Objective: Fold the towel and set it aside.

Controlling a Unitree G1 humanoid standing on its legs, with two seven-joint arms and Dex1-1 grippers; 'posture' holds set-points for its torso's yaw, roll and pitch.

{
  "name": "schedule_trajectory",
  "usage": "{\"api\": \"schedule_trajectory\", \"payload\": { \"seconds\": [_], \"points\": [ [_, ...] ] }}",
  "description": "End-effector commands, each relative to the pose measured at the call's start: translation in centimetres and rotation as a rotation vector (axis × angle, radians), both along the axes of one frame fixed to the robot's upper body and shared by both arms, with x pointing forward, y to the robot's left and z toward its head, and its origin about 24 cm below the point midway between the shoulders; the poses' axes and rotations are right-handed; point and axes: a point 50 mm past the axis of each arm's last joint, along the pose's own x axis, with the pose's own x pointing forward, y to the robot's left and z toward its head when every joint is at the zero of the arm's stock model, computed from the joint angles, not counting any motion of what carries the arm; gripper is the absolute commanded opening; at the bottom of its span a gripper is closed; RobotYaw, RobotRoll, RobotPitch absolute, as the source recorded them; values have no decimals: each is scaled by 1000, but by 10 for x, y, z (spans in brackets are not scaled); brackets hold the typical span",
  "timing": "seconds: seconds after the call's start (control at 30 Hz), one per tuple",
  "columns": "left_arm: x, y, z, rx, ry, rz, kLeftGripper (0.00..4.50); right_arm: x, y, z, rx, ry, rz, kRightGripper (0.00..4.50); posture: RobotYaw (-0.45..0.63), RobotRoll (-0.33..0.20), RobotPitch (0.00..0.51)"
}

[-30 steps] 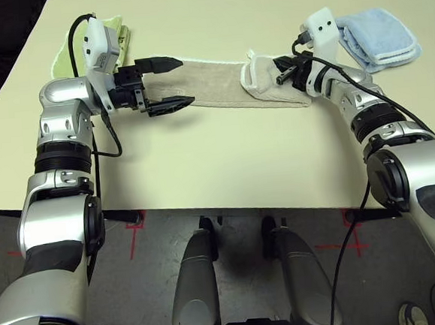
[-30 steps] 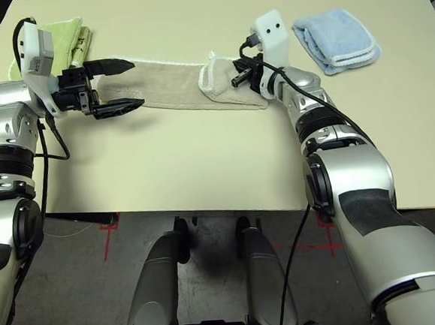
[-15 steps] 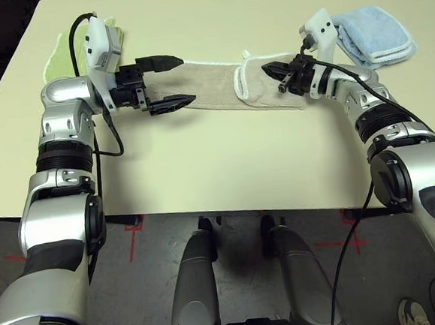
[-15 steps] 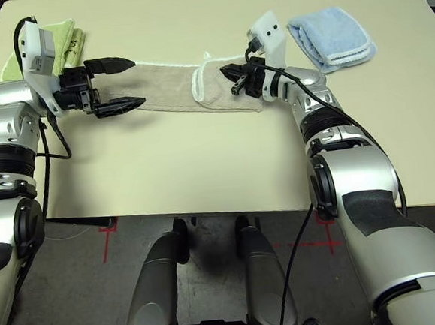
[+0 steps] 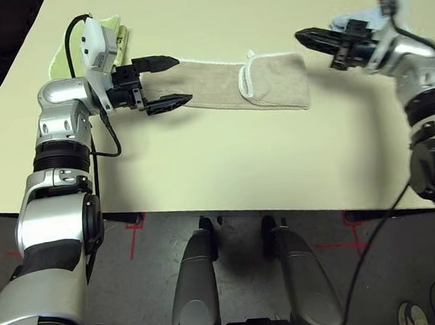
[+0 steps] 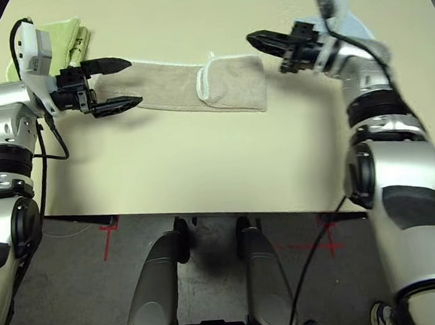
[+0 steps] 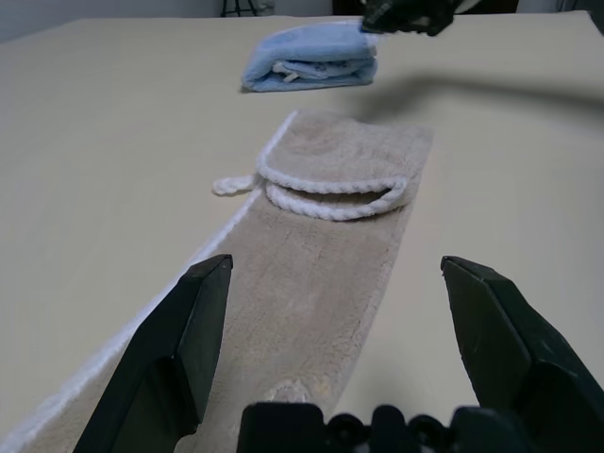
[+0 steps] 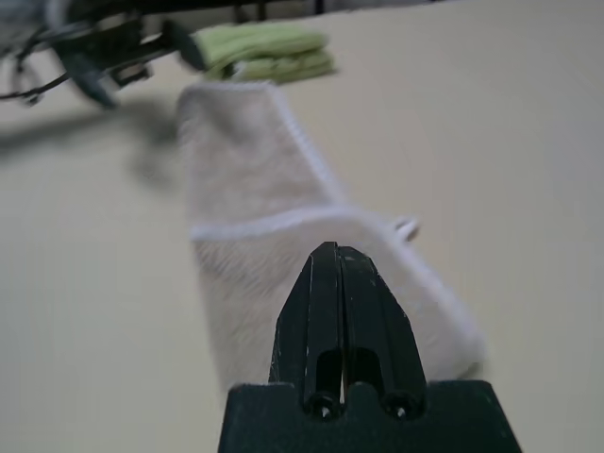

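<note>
A long beige terry towel with white stitched edging (image 5: 227,88) lies flat across my cream worktop (image 5: 225,162), its long axis running nine to three o'clock, its three o'clock end already folded over. My left hand (image 5: 162,82) hovers wide open and empty at the nine o'clock end, the nearer one. My right hand (image 5: 315,39), pinched shut and empty, floats past the folded end. A lime-green folded towel (image 5: 117,36) sits at eleven, a light blue folded towel (image 7: 311,66) at one; nothing blocks the way.

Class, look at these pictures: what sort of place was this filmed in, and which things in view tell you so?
Probably a robotics lab or test room, not a home. A plain cream table holds only practice items: a beige towel, a blue folded towel and a green folded towel. Red tape marks are on the grey floor.
</note>
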Motion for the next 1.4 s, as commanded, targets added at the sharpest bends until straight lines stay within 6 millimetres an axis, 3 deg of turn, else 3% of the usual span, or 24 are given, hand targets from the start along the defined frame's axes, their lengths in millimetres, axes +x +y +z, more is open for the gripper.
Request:
{"api": "schedule_trajectory", "payload": {
  "seconds": [0.03, 0.2, 0.23, 0.33, 0.63, 1.03, 1.27, 1.4],
  "points": [
    [-1, 3, -9, 16, 22, -3, 4500, -13, -13, -11, -144, 4, 57, 44, 50, 0, 295],
    [-1, 0, -7, 15, 23, -14, 4500, -21, -21, -20, -254, -8, 64, 44, 48, 0, 298],
    [-2, 0, -7, 15, 23, -17, 4500, -22, -23, -20, -256, -8, 62, 248, 48, 0, 298],
    [-2, 0, -7, 15, 22, -20, 4500, -24, -26, -20, -250, -19, 57, 991, 50, 0, 297],
    [-2, 9, -7, 2, 39, 52, 4500, -33, -39, -26, -214, -1, 34, 4345, 67, 0, 302],
    [-26, 48, 16, -64, 143, 180, 4500, -36, -28, -29, -43, 12, 29, 4433, 71, 0, 314],
    [-34, 68, 1, -158, 668, 382, 4500, -36, -18, -32, -4, 26, 33, 4433, 82, 0, 315],
    [-32, 62, -3, -276, 852, 444, 4500, -37, -17, -32, 0, 25, 34, 4433, 75, 0, 317]
  ]
}}
